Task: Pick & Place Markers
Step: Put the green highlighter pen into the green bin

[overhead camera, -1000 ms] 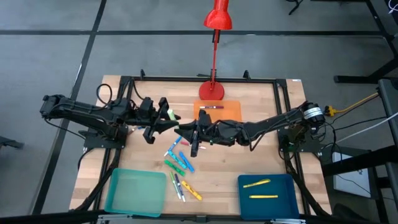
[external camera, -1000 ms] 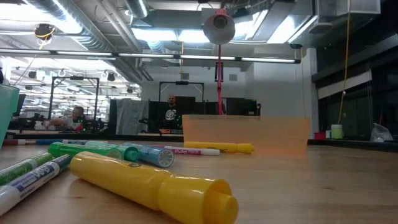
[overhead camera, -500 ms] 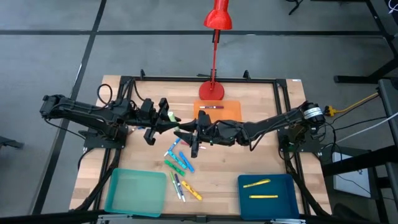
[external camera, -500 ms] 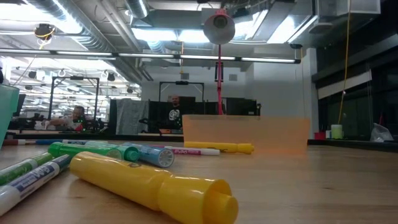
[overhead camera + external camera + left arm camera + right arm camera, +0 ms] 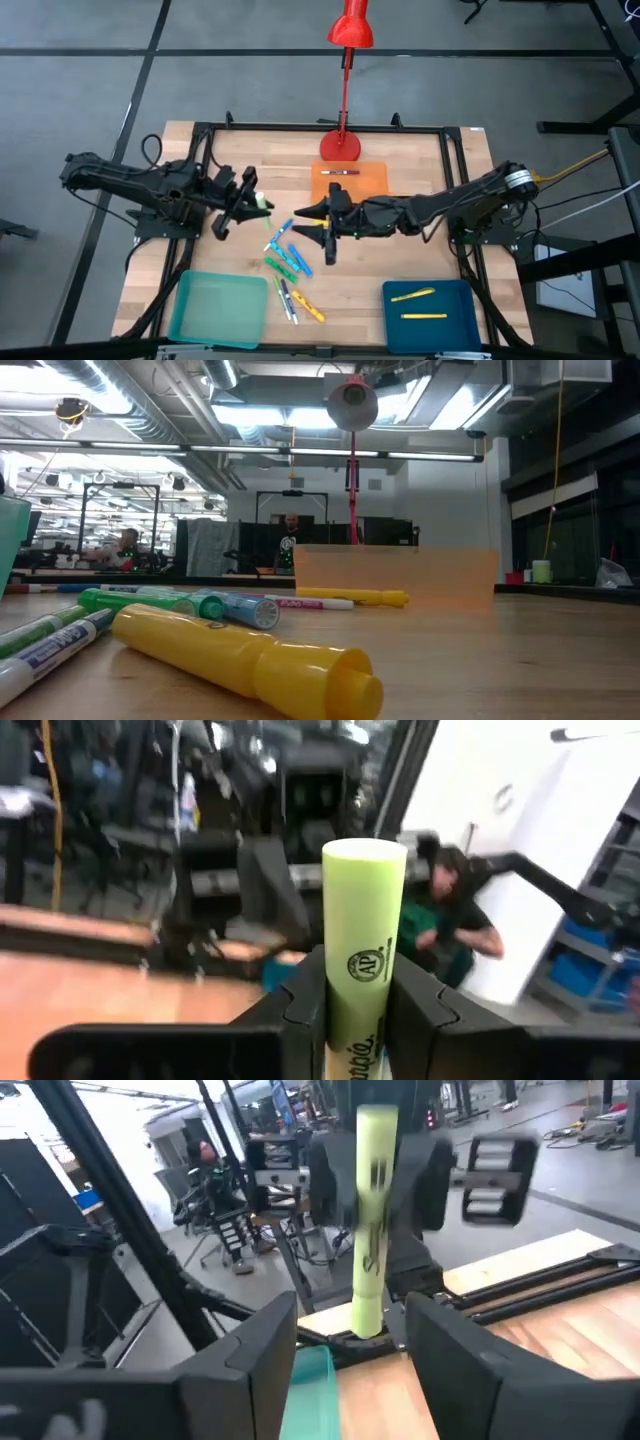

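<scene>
My left gripper (image 5: 248, 202) hangs over the table's left middle, shut on a light green marker (image 5: 260, 204), which shows close up in the left wrist view (image 5: 364, 930). My right gripper (image 5: 316, 228) stands open a short way to the right of it, level and facing it, with nothing between its fingers (image 5: 250, 1370). The right wrist view shows the marker (image 5: 374, 1230) farther off. Several more markers (image 5: 287, 258) lie flat on the wood below and nearer. In the low view they lie in front, the yellow marker (image 5: 240, 655) nearest. My left gripper pinches the green marker's barrel (image 5: 352, 1020) between its two fingers (image 5: 420, 1015). The fingers come level from the table's left and lie across the marker. It stands roughly upright, lifted clear of the table, with its flat end (image 5: 364, 850) above the fingers.
An orange tray (image 5: 368, 182) holding one marker lies at the far middle, before a red lamp's base (image 5: 340, 146). A teal tray (image 5: 218, 308) sits at the near left. At the near right is a blue tray (image 5: 430, 330) with two yellow markers. People show in the room beyond.
The two grippers, which met at the green marker over the table's middle, have drawn apart. My right gripper has opened, let go and backed away slightly. My left gripper has carried the marker toward the left edge.
</scene>
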`<action>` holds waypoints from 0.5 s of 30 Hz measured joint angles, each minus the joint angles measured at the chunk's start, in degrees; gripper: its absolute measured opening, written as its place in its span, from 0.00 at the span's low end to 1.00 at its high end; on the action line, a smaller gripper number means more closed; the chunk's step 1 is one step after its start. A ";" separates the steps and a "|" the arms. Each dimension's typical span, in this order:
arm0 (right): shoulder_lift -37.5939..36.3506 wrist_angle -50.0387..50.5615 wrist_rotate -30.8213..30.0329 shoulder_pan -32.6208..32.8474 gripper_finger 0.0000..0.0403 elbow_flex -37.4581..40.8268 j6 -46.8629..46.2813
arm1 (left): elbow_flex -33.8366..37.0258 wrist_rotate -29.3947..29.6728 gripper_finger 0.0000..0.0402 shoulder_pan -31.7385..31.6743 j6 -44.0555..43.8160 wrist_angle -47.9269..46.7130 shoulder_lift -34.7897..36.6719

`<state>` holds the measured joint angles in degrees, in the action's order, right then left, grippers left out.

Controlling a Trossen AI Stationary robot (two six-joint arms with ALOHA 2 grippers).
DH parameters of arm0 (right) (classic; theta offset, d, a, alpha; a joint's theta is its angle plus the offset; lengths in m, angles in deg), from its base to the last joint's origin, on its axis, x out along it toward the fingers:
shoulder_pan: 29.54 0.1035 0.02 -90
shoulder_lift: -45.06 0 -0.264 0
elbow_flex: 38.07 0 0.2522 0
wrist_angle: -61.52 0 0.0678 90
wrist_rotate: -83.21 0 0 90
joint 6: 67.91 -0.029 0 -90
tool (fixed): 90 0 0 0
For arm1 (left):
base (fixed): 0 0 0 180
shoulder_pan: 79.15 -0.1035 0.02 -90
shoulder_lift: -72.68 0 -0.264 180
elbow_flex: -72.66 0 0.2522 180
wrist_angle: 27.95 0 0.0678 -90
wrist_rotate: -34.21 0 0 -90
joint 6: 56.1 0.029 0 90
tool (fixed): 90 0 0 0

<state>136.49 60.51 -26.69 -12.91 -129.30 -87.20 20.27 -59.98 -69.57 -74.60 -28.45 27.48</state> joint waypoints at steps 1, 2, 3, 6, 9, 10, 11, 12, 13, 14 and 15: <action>-0.51 0.78 0.02 0.36 0.45 0.00 -0.06 | 0.00 0.00 0.15 0.96 -0.67 -1.20 0.37; -0.87 1.67 -0.02 0.71 0.45 0.00 -0.06 | 0.00 -0.02 0.15 1.95 -1.44 -2.88 0.75; -1.19 2.43 0.00 1.06 0.44 0.00 -0.14 | 0.00 -0.04 0.15 3.03 -2.29 -4.67 0.97; -1.95 4.48 0.12 2.12 0.43 0.00 -0.19 | 0.00 -0.01 0.15 6.80 -5.26 -9.24 0.96; -2.35 4.41 0.20 2.98 0.42 0.00 -0.17 | 0.00 -0.02 0.15 11.30 -8.39 -13.19 0.20; -2.37 4.40 0.35 3.27 0.42 0.00 -0.17 | 0.00 -0.02 0.15 12.88 -9.33 -14.50 -0.14; -2.39 4.42 0.52 3.35 0.42 0.00 -0.17 | 0.00 -0.02 0.15 14.51 -10.39 -15.28 -0.60; -2.39 4.61 0.52 3.65 0.42 0.00 -0.19 | 0.00 0.00 0.15 16.07 -11.66 -16.16 -1.05; -2.39 4.90 0.49 3.80 0.42 0.00 -0.18 | 0.00 -0.02 0.15 17.63 -12.95 -17.40 -1.47; -2.39 5.08 0.50 3.90 0.42 0.00 -0.18 | 0.00 -0.02 0.15 19.09 -14.49 -18.48 -2.12; -2.39 5.33 0.50 3.94 0.42 0.00 -0.24 | 0.00 -0.02 0.15 20.42 -16.02 -19.44 -2.78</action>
<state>134.10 65.84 -26.19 -8.96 -129.30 -87.44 20.27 -59.99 -49.15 -90.62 -47.88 24.71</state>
